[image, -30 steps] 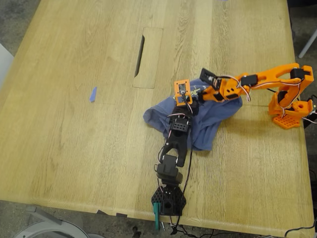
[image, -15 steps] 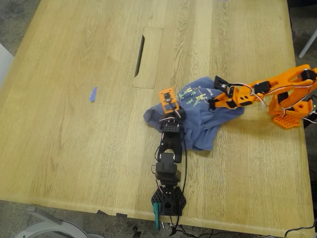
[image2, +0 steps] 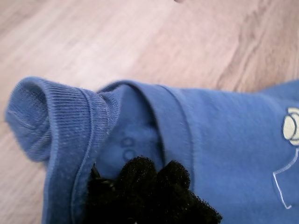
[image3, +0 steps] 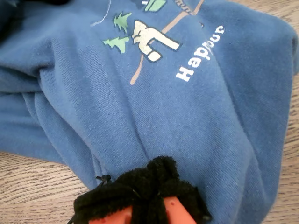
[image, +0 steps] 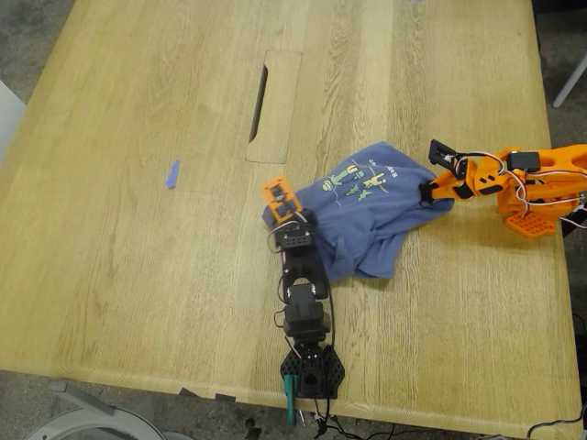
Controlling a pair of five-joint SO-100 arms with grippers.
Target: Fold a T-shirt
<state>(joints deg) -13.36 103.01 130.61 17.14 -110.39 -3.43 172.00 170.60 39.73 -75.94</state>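
- Exterior view, far left first: a small blue scrap (image: 172,174) lies alone on the wooden bench (image: 138,275), well apart from everything else.
- Further toward the exterior view's right, a rectangular panel (image: 280,119) is set into the bench top, with a dark slot (image: 260,92) along one edge.
- Below the panel, the black arm (image: 304,284) reaches up from its base (image: 312,371) at the bench's near edge. It carries my first end effector (image: 292,220), which meets the T-shirt's edge on the exterior view's left.
- In the first wrist view, my first end effector (image2: 156,170) shows black padded tips pressed together on the T-shirt (image2: 224,140), pinching the blue cloth just beside a ribbed, rolled edge (image2: 56,116).
- The T-shirt (image: 367,220) lies rumpled on the bench between the two arms, right of centre in the exterior view, with its yellow-green print (image: 359,179) facing up.
- At the shirt's edge on the exterior view's right sits my second end effector (image: 431,188) on the orange arm (image: 514,174), whose base (image: 532,220) stands near the bench's right edge.
- In the second wrist view, my second end effector (image3: 149,179) has its black padded tips closed on a pucker of the T-shirt (image3: 93,93); the print (image3: 145,37) and white lettering (image3: 201,53) lie beyond them.
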